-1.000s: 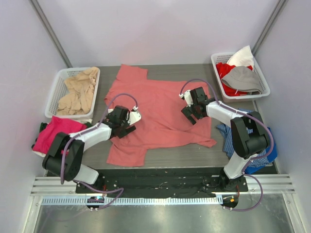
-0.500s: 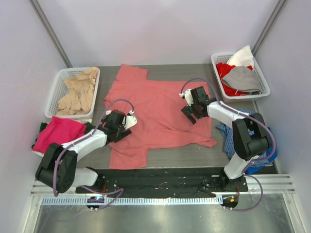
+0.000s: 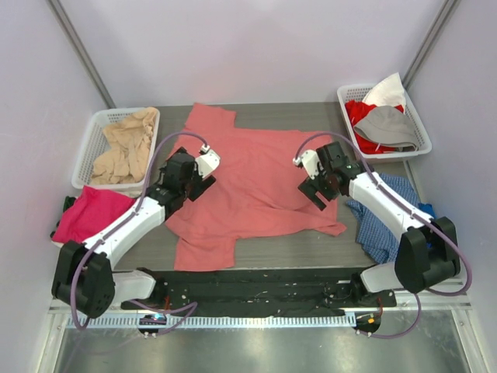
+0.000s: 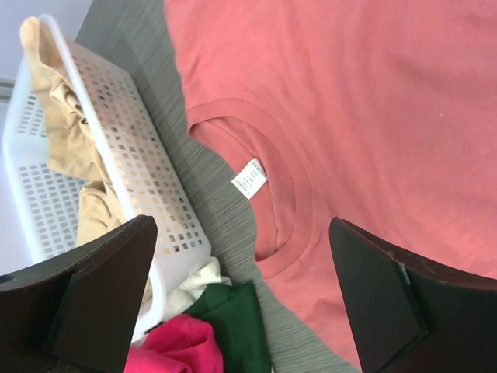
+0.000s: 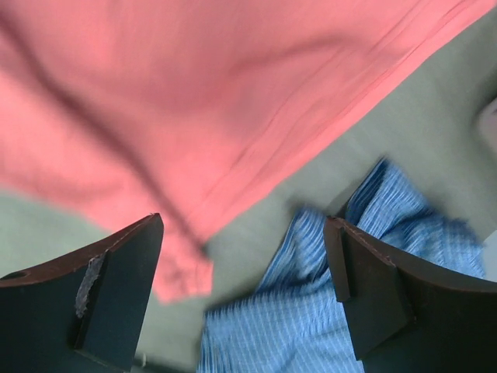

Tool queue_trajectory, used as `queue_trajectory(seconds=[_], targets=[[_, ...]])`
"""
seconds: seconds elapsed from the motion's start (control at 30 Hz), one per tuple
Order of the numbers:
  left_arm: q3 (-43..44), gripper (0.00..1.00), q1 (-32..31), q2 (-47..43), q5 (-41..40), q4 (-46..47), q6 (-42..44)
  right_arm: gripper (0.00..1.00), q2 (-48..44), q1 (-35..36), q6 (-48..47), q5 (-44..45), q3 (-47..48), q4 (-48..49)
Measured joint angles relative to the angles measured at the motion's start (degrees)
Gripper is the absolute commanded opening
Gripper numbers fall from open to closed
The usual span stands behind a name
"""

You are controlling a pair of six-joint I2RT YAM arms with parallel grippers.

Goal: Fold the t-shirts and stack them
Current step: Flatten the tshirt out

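Left pincer (image 3: 194,180), jaws apart, hovers over the salmon-red t-shirt (image 3: 256,175) collar (image 4: 293,203) at 9 o'clock. Right pincer (image 3: 318,191), also apart, is over the hem (image 5: 326,109) at 3. Pinch both edges squarely and lift evenly.

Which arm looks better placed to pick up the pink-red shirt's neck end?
Left. The left claw, open, hangs over the collar and label of the salmon t-shirt. The right claw, also open, is over the opposite hem, near the blue checked cloth.
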Motion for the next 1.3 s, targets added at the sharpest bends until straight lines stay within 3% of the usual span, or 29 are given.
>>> queue_trajectory(seconds=[0.07,0.13,0.27,0.43,0.67,1.3], targets=[[0.57,1.00,0.00,1.46,0.42,0.13,-0.50,0.85,-2.05,0.00,-1.97,-0.11,-1.84,-4.28],[1.27,1.00,0.00,3.34,0.83,0.22,-1.20,0.77,-4.98,0.00,-3.41,-0.13,-4.15,-8.00],[2.34,1.00,0.00,6.03,1.38,0.37,-2.05,0.73,-12.09,0.00,-5.84,-0.70,-7.30,-14.16],[2.60,1.00,0.00,7.67,1.70,1.27,-2.97,0.64,-14.19,0.00,-8.07,-2.51,-9.01,-17.77],[3.45,1.00,0.00,8.96,1.88,1.79,-3.02,0.58,-12.52,0.00,-9.60,-2.78,-12.55,-17.59],[3.41,1.00,0.00,10.40,1.95,3.41,-2.93,0.54,-2.75,-3.93,-13.35,-2.54,-13.88,-8.11]])
